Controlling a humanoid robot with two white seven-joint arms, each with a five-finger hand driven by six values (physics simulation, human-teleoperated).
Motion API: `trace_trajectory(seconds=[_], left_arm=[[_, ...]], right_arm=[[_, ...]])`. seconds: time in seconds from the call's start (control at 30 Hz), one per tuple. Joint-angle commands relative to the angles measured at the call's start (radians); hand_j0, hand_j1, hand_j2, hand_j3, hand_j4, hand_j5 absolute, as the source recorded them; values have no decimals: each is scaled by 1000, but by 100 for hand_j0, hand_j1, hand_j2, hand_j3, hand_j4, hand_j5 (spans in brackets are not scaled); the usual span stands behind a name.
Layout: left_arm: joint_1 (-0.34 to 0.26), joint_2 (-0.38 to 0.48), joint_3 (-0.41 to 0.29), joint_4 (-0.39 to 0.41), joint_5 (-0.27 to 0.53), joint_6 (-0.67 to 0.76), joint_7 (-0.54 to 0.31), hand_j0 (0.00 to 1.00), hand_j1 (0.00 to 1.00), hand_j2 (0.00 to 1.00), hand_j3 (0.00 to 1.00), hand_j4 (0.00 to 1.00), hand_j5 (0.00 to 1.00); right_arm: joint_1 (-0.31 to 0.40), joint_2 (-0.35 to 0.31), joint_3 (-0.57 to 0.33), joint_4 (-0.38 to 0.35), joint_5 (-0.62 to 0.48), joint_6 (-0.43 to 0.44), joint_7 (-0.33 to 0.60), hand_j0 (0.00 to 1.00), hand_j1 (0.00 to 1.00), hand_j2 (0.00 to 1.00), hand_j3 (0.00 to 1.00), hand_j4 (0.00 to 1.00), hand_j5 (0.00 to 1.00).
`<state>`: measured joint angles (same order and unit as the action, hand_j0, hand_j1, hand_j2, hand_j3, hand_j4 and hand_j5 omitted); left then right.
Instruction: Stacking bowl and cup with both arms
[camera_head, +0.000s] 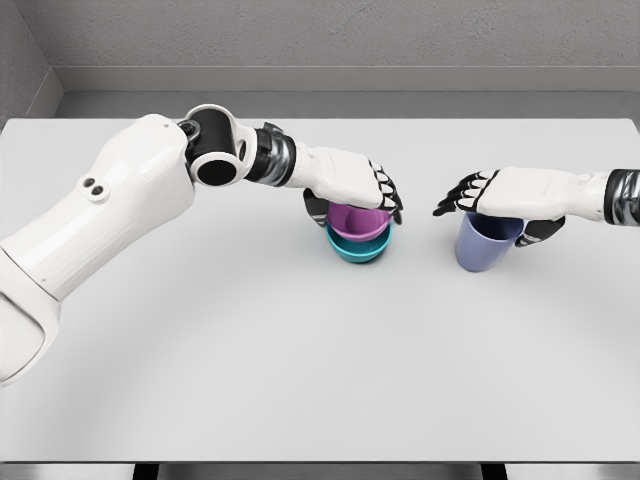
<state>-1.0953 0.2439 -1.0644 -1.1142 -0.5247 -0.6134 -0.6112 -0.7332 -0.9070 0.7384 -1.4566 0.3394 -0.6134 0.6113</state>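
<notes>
A broad, flat white table (300, 380) fills most of the head view, with a grey floor strip and grey wall behind its far edge.

The left arm (110, 225), a bulky white limb with a black elbow joint, reaches in from the lower left and stretches across to the table's middle. The right arm (615, 195) enters from the right edge at about the same height, showing only its wrist and forearm end.

The left hand (350, 185), white-backed with black finger joints, lies palm-down over the bowls, its fingers curled over the far and right rim of the upper bowl and clamped on it. The right hand (510, 195) lies palm-down over the cup's mouth, thumb and fingers open on either side of it, not gripping it.

The round teal plastic bowl (357, 250) sits on the table near the centre, only its lower wall and front rim showing. Nested inside it is the smaller round magenta plastic bowl (357, 220), whose pinkish-purple wall rises above the teal rim and is partly hidden by the hand.

The tapered lavender-blue plastic cup (485, 245) stands upright to the right of the bowls, apart from them, wider at the top than at the base. Whether its base touches the table cannot be told.
</notes>
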Motion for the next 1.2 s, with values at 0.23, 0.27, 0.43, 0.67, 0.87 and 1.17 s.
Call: trace_trajectory(seconds=[0.23,0.27,0.43,0.67,0.87,1.17], left_arm=[[0,0,1,2,6,3,0,100,100,100,100,100,100],[0,0,1,2,8,3,0,100,100,100,100,100,100],[-8,6,1,0,14,3,0,100,100,100,100,100,100],[-20,12,1,-7,40,3,0,100,100,100,100,100,100],[-61,46,3,-12,152,3,0,100,100,100,100,100,100],[-74,91,6,-12,218,3,0,100,100,100,100,100,100]], right_arm=[[0,-1,-1,-1,-5,3,0,100,100,100,100,100,100],[0,-1,-1,-1,-5,3,0,100,100,100,100,100,100],[0,-3,-1,-1,-5,3,0,100,100,100,100,100,100],[-2,-6,-1,-1,-5,3,0,100,100,100,100,100,100],[-2,-6,-1,-1,-5,3,0,100,100,100,100,100,100],[-2,-7,-1,-1,-5,3,0,100,100,100,100,100,100]])
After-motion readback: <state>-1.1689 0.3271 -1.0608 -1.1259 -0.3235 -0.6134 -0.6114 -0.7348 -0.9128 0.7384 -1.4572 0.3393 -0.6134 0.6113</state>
